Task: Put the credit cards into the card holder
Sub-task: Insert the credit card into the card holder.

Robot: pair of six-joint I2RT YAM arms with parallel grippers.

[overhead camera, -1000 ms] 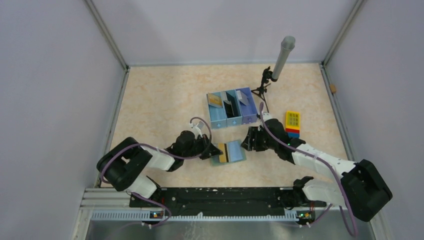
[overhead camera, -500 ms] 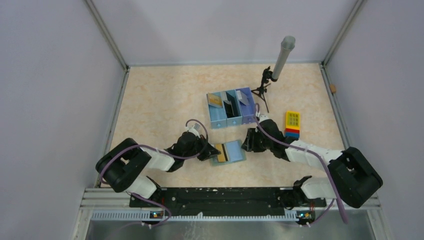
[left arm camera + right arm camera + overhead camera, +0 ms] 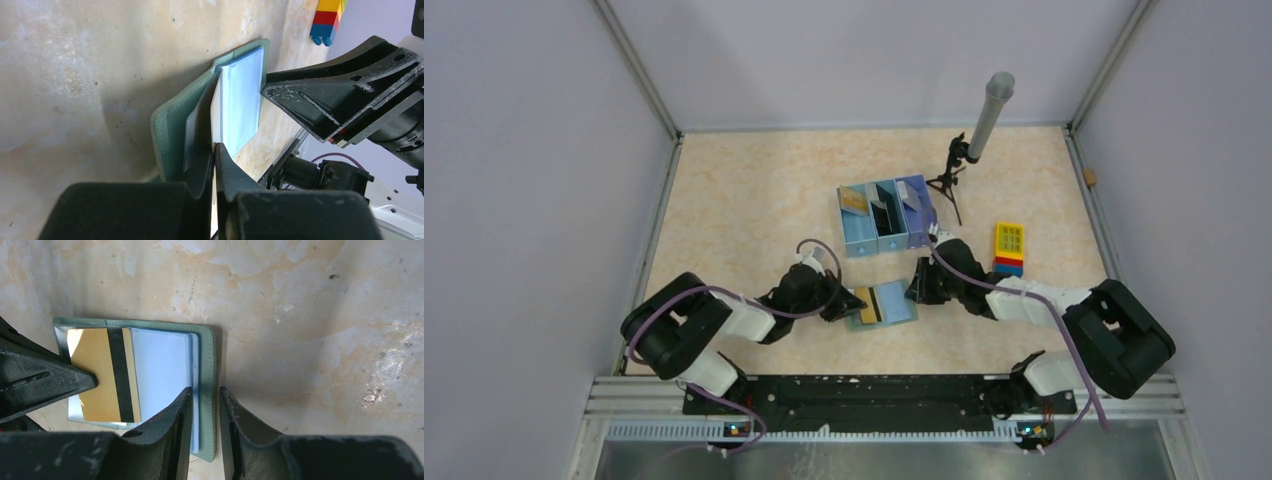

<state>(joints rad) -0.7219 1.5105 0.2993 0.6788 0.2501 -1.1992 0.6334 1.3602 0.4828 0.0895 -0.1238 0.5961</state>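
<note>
The card holder is lying open on the worktop, a gold card resting on its left panel, clenched by the left pincer; the right pincer, narrowly parted, is straddling its right edge.

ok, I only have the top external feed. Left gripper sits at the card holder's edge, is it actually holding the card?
Observer: Yes. In the left wrist view the left gripper is shut on the gold credit card, seen edge-on between its fingers.
Operator: And the right gripper?
Observer: Right wrist view: the right gripper straddles the stitched grey-green edge of the card holder, jaws narrowly apart. Can't tell if it pinches.
Operator: Card in a pocket yet?
Observer: Can't tell. It lies black stripe up over the half nearer the left arm; the other half shows bare light blue.
</note>
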